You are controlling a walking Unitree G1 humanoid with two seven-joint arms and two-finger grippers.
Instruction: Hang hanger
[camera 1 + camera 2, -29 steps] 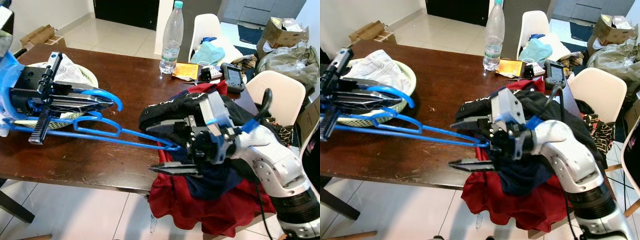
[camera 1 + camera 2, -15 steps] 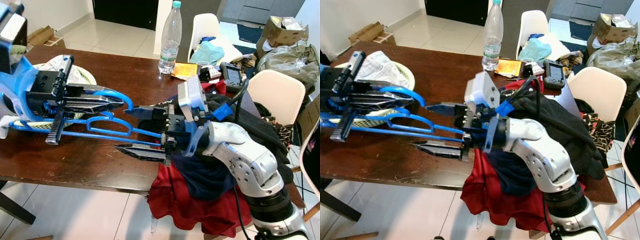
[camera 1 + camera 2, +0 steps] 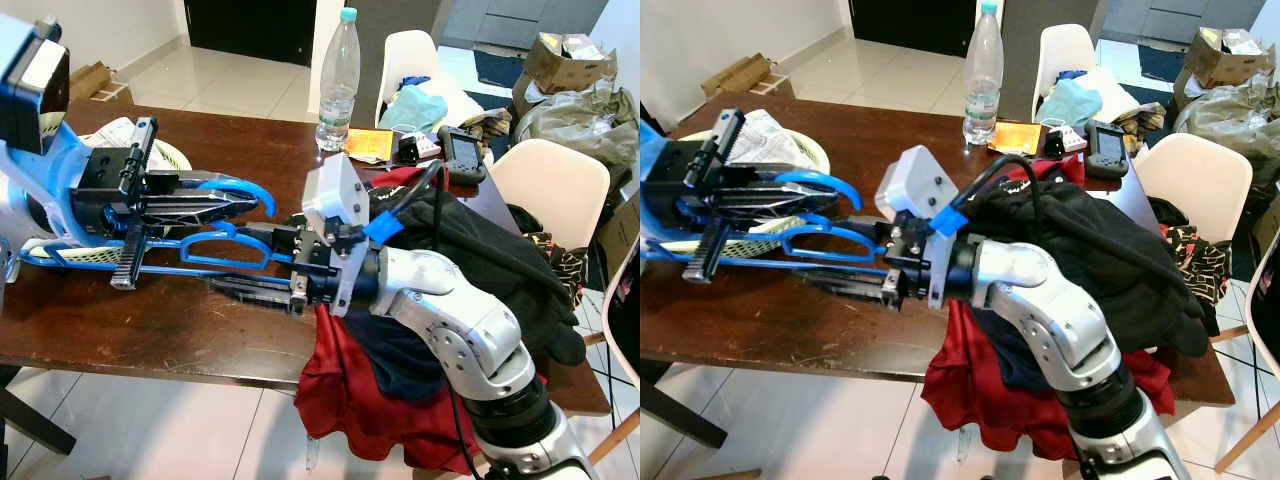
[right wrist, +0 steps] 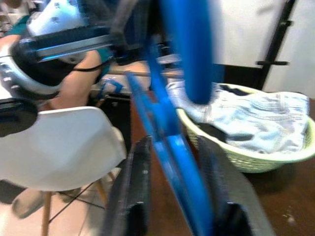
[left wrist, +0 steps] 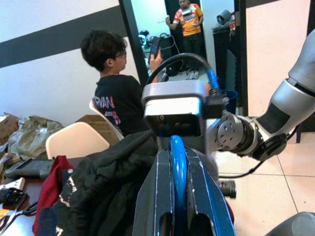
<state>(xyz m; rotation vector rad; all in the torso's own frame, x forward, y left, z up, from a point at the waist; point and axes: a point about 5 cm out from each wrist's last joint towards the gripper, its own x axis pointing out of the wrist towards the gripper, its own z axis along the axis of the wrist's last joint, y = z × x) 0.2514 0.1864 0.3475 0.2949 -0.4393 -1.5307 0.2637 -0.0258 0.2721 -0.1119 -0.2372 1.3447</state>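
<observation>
Two grippers work over the brown table (image 3: 180,330), near its front edge. A pile of clothes (image 3: 470,260) hangs over the front right corner, and a basket (image 3: 180,152) with jeans sits by the left edge. A bottle (image 3: 336,70) stands at the far edge. The blue hanger (image 3: 215,250) is held above the table. The left gripper (image 3: 215,200) is closed on the hanger's hook. The right gripper (image 3: 250,262) has its fingers on both sides of the hanger's bar, but I cannot tell if they squeeze it. If both grippers pull different ways, the hanger could bend or slip out and fall.
</observation>
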